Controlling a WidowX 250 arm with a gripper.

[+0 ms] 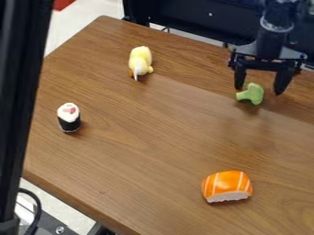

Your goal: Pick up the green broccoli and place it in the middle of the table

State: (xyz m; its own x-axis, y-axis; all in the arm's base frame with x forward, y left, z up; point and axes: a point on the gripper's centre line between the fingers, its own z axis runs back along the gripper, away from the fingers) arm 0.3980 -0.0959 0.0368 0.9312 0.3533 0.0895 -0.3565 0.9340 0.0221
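Gripper [259,90]: black, two-fingered, hanging tips down over the far right part of the table. Fingers spread well apart, nothing clamped between them.

Broccoli [253,94]: toy, green, small; low between and slightly in front of the two fingertips, nearer the finger on the yellow toy's side. Whether that finger touches it cannot be told. Handling note: the gap looks ample, but the piece sits off centre in it. A small sideways shift to even the space, then a straight descent with one finger to each side, would likely give the firmest grip. Closing from the present offset might let one finger push or roll the piece before the other meets it. Tips best kept low, just clear of the wood, and shut gently, as the shape is lumpy and could turn.

Yellow plush toy [140,60]: with white and orange parts; near the table's far edge, well apart from the gripper.

Salmon sushi [227,184]: orange with pale stripes, white base; toward the near side, well apart from the broccoli.

Sushi roll [69,118]: white top with a pink mark, black wrap; upright, at the left.

Table [153,147]: brown wood grain, bearing all four toys.

Post [19,92]: black, tall, along the left edge of the view.
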